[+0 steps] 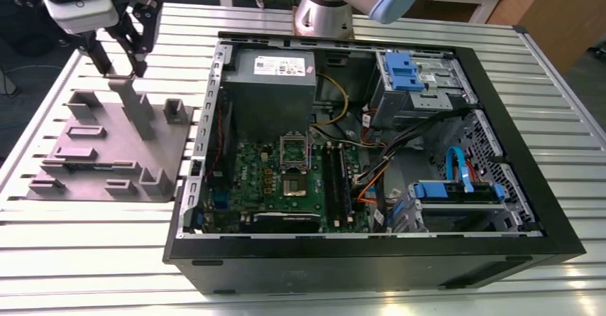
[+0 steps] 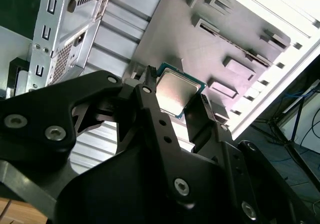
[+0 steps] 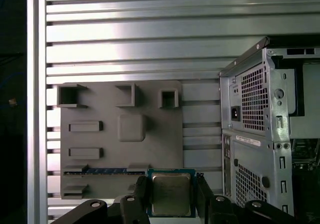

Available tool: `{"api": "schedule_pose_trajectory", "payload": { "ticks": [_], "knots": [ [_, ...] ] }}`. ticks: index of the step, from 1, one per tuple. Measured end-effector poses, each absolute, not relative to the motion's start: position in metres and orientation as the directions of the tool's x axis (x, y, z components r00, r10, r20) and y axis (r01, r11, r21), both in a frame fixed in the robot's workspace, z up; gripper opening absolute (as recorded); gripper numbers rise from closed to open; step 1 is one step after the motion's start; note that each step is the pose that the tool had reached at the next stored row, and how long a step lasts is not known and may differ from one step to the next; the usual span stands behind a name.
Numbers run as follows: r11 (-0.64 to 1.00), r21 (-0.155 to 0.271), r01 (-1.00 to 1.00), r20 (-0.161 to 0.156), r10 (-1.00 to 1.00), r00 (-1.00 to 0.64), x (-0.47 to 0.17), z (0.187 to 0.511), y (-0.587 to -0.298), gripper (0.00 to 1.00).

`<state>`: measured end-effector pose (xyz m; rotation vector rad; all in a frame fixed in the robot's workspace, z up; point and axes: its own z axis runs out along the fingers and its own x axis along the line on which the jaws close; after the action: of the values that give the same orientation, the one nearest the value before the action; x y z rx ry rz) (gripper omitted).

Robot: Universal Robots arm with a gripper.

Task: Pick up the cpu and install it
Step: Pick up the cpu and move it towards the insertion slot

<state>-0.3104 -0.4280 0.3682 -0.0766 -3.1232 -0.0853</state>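
Observation:
The cpu (image 3: 171, 194), a small square chip with a silvery metal top and green rim, sits between my two black fingers in both wrist views, cpu (image 2: 176, 92). My gripper (image 3: 172, 196) is shut on its opposite edges and holds it clear of the grey holder block (image 3: 120, 144). The block's raised square pad (image 3: 131, 127) is bare. In the exterior view my gripper (image 1: 120, 67) hangs over the far end of the holder block (image 1: 104, 153), at that view's left and outside the computer case.
The open computer case (image 1: 379, 259) lies at the exterior view's right, with a green motherboard (image 1: 274, 188), its socket (image 1: 295, 185) and black memory sticks (image 1: 333, 181). A tall post (image 1: 133, 106) rises from the block under the gripper. The slatted metal table (image 1: 95, 259) surrounds both.

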Motion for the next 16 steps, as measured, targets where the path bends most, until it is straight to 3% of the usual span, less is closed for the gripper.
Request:
{"api": "schedule_pose_trajectory", "payload": {
  "ticks": [16],
  "knots": [
    [0.997, 0.054, 0.049, 0.018, 0.049, -0.999, -0.298, 0.368, -0.428, 0.47]
  ]
}}
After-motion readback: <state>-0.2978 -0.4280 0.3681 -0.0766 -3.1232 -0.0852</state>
